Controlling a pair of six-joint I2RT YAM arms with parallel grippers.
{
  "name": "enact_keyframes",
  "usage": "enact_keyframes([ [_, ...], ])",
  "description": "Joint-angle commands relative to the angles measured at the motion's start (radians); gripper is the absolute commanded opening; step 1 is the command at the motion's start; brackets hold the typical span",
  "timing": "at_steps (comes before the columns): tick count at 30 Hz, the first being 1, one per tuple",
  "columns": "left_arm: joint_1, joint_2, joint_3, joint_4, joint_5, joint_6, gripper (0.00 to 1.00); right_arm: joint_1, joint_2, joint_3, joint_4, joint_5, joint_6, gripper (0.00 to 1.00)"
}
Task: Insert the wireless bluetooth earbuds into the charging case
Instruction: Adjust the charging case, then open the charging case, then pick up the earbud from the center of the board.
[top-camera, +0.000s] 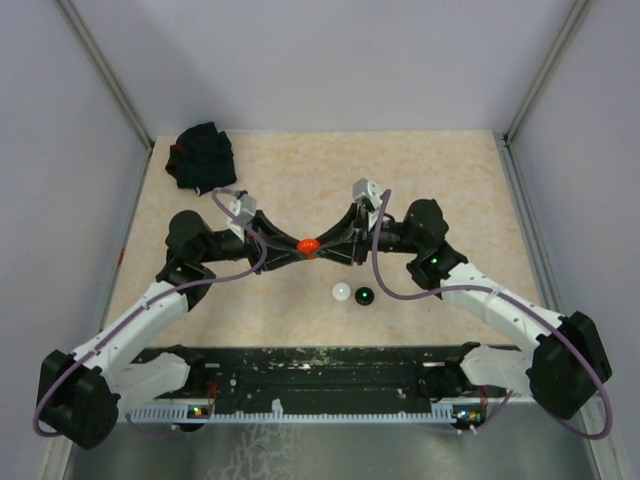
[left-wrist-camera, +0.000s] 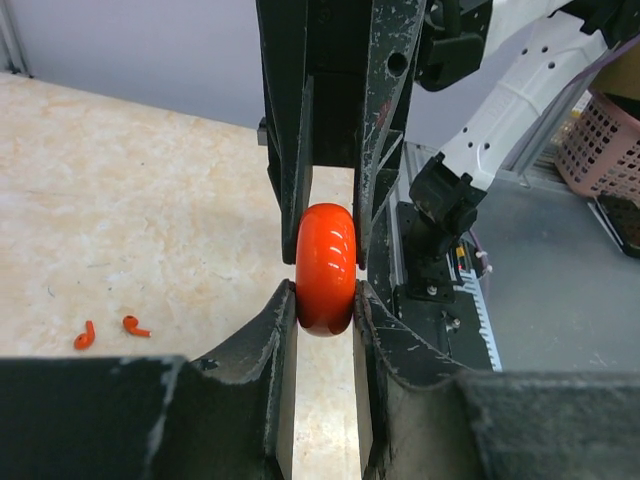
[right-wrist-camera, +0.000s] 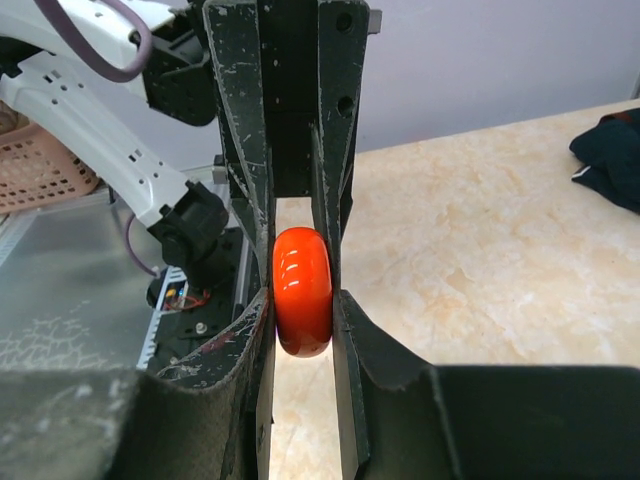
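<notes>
Beige marbled table (top-camera: 300, 170), red earbuds (left-wrist-camera: 134, 326); grey walls (top-camera: 330, 60).

A glossy orange-red round plastic case (right-wrist-camera: 302, 290) stands on edge, clamped between the black fingers of the right gripper (right-wrist-camera: 300, 310). The left gripper (right-wrist-camera: 297, 235) holds it from the opposite side. A dark cloth bundle (right-wrist-camera: 610, 155) lies on the beige table (right-wrist-camera: 480, 250).

Beige marble-look tabletop (top-camera: 430, 180), boxed in by plain pale grey walls (top-camera: 330, 60) with metal corner posts (top-camera: 108, 70). Lighting's pretty flat and even. Off the near side there's a grey sheet-metal surface (right-wrist-camera: 60, 300) and what looks like a pink plastic basket (left-wrist-camera: 605, 140), though it's cropped.
</notes>
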Motion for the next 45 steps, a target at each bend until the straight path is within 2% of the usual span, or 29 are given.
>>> enact_keyframes([
  [1,0.003,-0.021,0.075,-0.202,0.027,0.180,0.00,0.007,-0.034,0.073,-0.037,0.008,-0.049,0.27],
  [6,0.002,-0.019,0.127,-0.307,0.070,0.285,0.00,0.007,-0.038,0.088,-0.074,0.022,-0.070,0.36],
  [16,0.001,-0.004,0.205,-0.485,0.124,0.463,0.00,0.006,-0.038,0.102,-0.117,0.076,-0.080,0.36],
  [20,0.001,-0.001,0.234,-0.607,0.116,0.557,0.00,0.006,-0.037,0.114,-0.132,0.095,-0.076,0.36],
  [26,0.001,-0.022,0.218,-0.648,0.109,0.628,0.00,0.006,-0.027,0.128,-0.143,0.111,-0.056,0.37],
  [32,0.000,-0.029,0.196,-0.648,0.087,0.628,0.00,0.005,-0.021,0.142,-0.164,0.125,-0.049,0.37],
  [38,0.001,-0.040,0.149,-0.599,-0.082,0.560,0.00,0.004,-0.029,0.163,-0.248,0.153,-0.071,0.39],
  [45,0.003,-0.060,0.140,-0.620,-0.416,0.536,0.00,-0.014,-0.004,0.211,-0.549,0.449,-0.177,0.39],
])
